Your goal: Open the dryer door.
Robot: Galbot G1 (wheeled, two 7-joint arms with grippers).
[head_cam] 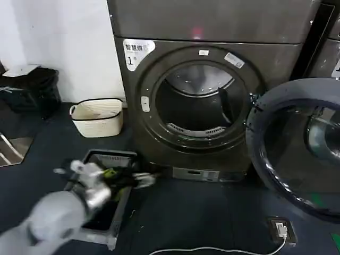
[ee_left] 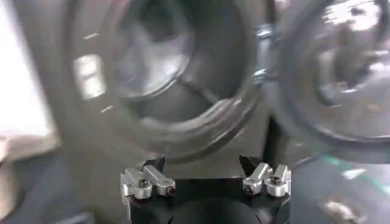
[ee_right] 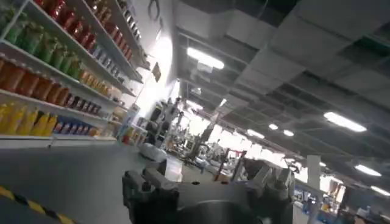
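Observation:
The dryer (head_cam: 133, 111) is a dark grey front loader with a white "1" sticker, and its round drum opening (head_cam: 199, 103) is uncovered. The dryer door (head_cam: 297, 149), a dark grey ring around dark glass, stands swung out wide to the right on its hinge. In the left wrist view the door (ee_left: 341, 73) lies right of the drum opening (ee_left: 164, 67). My left gripper (head_cam: 139, 179) hovers low at the front left, over a floor tray and well short of the machine. It (ee_left: 201, 163) is open with nothing between its fingers. My right gripper (ee_right: 204, 176) is open, held away and facing the room.
A white basket (head_cam: 97, 117) stands left of the dryer. On the floor below my left arm lies a dark tray (head_cam: 114, 156) with cloth in it. A black crate (head_cam: 29, 87) sits far left. A socket box (head_cam: 280, 229) with a white cable lies front right. Store shelves (ee_right: 55, 61) show behind.

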